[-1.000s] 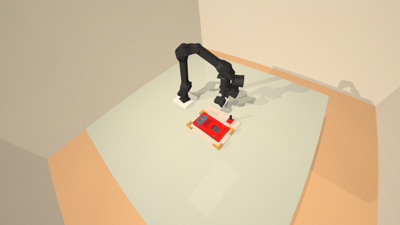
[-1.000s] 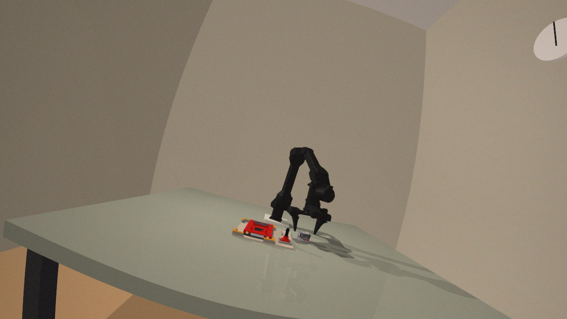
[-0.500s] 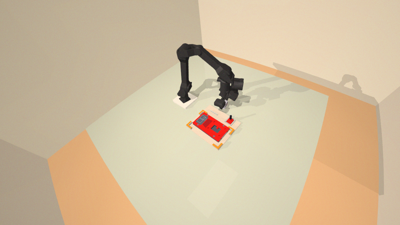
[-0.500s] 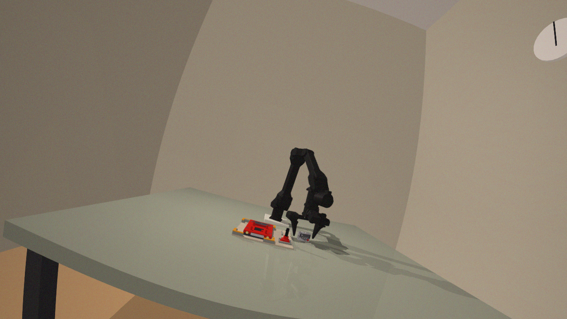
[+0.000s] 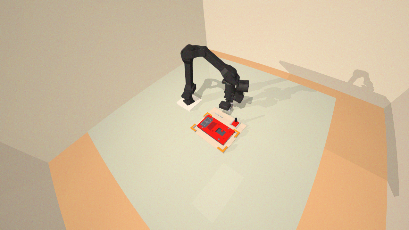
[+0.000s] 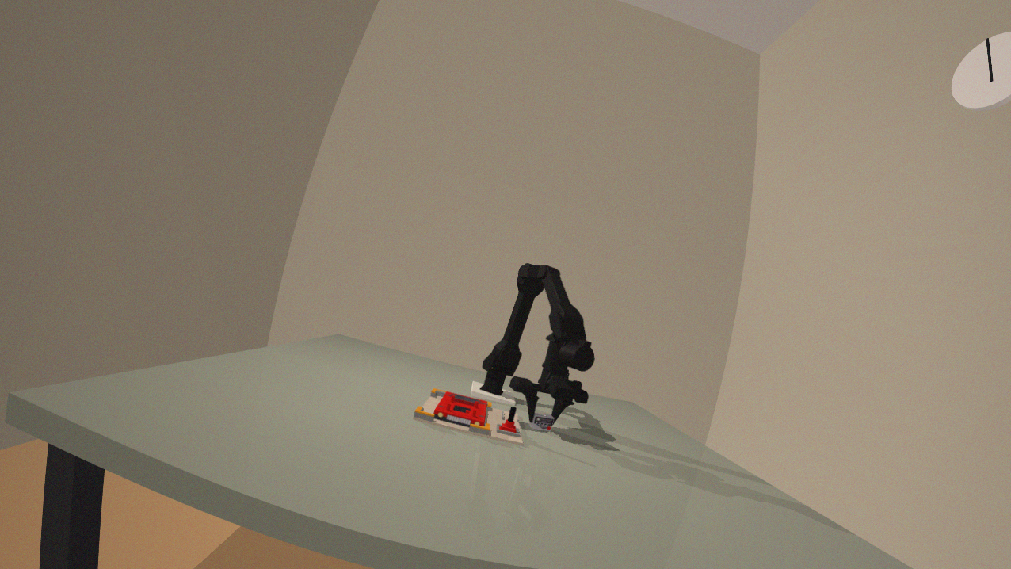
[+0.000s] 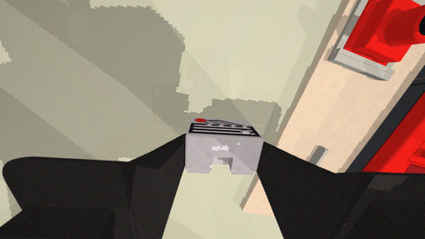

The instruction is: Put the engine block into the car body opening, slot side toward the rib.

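Gripper (image 5: 228, 108) (image 6: 543, 422) (image 7: 220, 140) is pinching the engine block (image 5: 230, 106) (image 6: 543, 421) (image 7: 222, 147) between its two black fingers, one at each side. In the wrist view, the slot of the block is opening at the lower edge of the plain pale side, and it is pointing to the bottom of the picture. The striped face with the red dot is lying at the other end, and in the exterior view it is facing the camera. The pale side is stretching from finger to finger; which way the long axis is running, I cannot tell surely. Whether the block is touching the table (image 5: 160, 171) (image 6: 211, 424) (image 7: 234, 50), I also cannot tell.

Just beside the block, outside its edge, the pale board (image 5: 225, 115) (image 6: 504, 442) (image 7: 327, 110) is lying. It is carrying a thin grey bar (image 5: 218, 115) (image 7: 319, 155) and a grey tray (image 7: 364, 65), which is holding a red shifter (image 5: 235, 123) (image 6: 508, 427) (image 7: 384, 33) with a black knob. Farther out, the red car body (image 5: 211, 132) (image 6: 477, 414) (image 7: 397, 147) is lying between four orange corner pieces. Its long axis is running from upper left to lower right in the top view. Its opening (image 5: 218, 132) (image 6: 460, 408) is showing a dark grey bottom, without the engine block, and a small red rib (image 5: 222, 130) is projecting into it.
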Robot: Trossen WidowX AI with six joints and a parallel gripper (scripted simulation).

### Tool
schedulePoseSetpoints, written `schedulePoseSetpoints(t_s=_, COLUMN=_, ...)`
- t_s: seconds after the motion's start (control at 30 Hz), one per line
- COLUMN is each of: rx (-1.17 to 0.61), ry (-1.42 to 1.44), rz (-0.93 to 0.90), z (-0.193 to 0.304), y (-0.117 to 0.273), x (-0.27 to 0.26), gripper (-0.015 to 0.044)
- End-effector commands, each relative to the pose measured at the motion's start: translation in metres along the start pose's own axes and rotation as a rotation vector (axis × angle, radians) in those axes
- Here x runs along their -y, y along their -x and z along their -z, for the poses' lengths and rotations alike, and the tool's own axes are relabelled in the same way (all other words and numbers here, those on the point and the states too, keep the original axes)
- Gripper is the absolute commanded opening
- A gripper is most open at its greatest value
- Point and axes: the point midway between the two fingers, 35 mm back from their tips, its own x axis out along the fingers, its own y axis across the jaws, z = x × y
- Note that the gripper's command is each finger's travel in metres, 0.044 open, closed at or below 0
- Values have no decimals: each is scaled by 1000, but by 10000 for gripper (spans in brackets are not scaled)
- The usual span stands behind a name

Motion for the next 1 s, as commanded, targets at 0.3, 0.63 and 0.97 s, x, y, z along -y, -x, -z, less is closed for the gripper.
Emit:
schedulePoseSetpoints(t_s=0.3, rx=4, ry=0, rz=-3, z=-7, y=27, x=-1, gripper=0)
schedulePoseSetpoints(t_s=0.63, rx=4, ry=0, rz=-2, z=-9, y=58, x=-2, gripper=0)
schedulePoseSetpoints(t_s=0.97, rx=3, ry=-1, rz=-2, z=-7, y=90, x=-2, gripper=0)
